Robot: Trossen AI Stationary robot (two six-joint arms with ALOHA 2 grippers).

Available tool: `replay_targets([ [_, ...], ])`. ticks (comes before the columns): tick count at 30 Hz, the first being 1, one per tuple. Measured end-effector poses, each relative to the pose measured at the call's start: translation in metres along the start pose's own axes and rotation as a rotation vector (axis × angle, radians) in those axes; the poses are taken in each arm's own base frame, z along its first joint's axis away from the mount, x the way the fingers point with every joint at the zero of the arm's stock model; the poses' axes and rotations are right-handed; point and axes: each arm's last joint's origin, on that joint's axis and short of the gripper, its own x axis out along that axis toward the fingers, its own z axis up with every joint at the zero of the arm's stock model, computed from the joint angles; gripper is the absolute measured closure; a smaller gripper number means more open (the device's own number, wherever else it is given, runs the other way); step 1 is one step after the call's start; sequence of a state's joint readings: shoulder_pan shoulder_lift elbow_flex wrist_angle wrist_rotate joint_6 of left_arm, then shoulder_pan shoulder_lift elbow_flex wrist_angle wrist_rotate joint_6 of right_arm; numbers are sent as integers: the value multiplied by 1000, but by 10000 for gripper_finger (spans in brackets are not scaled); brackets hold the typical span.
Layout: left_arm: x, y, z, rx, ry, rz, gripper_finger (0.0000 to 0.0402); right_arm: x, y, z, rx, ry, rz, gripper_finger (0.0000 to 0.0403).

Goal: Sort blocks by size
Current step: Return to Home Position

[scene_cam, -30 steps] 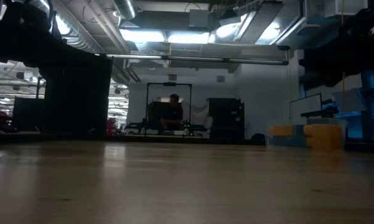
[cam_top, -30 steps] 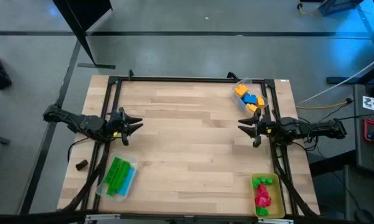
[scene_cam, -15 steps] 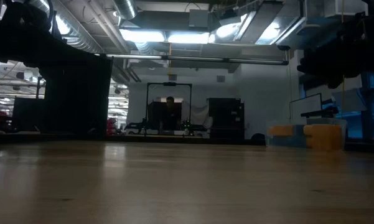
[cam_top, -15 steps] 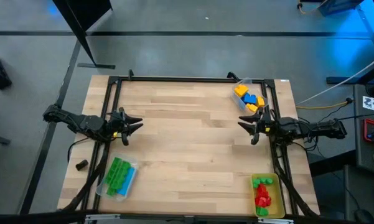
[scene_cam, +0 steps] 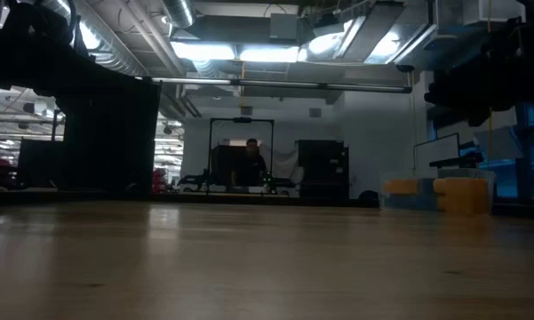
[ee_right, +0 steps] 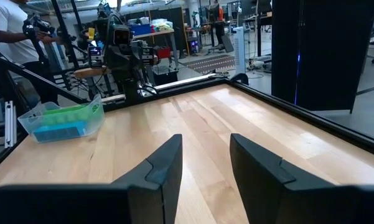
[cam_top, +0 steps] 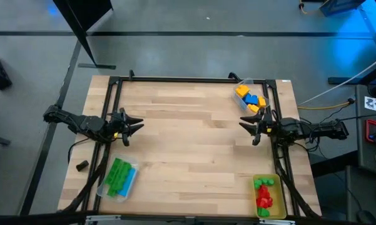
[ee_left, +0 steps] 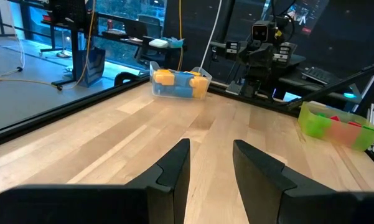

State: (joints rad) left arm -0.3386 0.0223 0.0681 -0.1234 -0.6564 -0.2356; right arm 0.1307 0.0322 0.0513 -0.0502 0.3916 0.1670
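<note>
The blocks lie in three trays. Green and blue blocks (cam_top: 119, 177) fill a clear tray at the near left. Yellow-orange and blue blocks (cam_top: 250, 99) fill a clear tray at the far right, and red and green blocks (cam_top: 264, 195) lie in a yellow-green tray at the near right. My left gripper (cam_top: 134, 128) hovers at the table's left side, pointing level toward the right. It is open, with nothing between its fingers (ee_left: 210, 165). My right gripper (cam_top: 247, 126) hovers at the right side facing it, also open and holding nothing (ee_right: 205, 165).
Bare wooden tabletop (cam_top: 188, 144) stretches between the two grippers. A black frame (cam_top: 188, 79) runs along the table's edges. A small dark object (cam_top: 81, 165) lies by the left edge. People stand in the room beyond (ee_right: 6, 31) (scene_cam: 251, 160).
My right gripper has swung slightly at the wrist while staying in place. The blocks and trays have not moved.
</note>
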Motion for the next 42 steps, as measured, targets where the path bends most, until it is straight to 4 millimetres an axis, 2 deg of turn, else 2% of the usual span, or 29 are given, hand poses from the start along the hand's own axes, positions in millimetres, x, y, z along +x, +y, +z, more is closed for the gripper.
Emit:
replay_targets([
  [42, 0, 0, 0, 0, -1, 0, 295, 1, 0, -2, -9, 21, -3, 267],
])
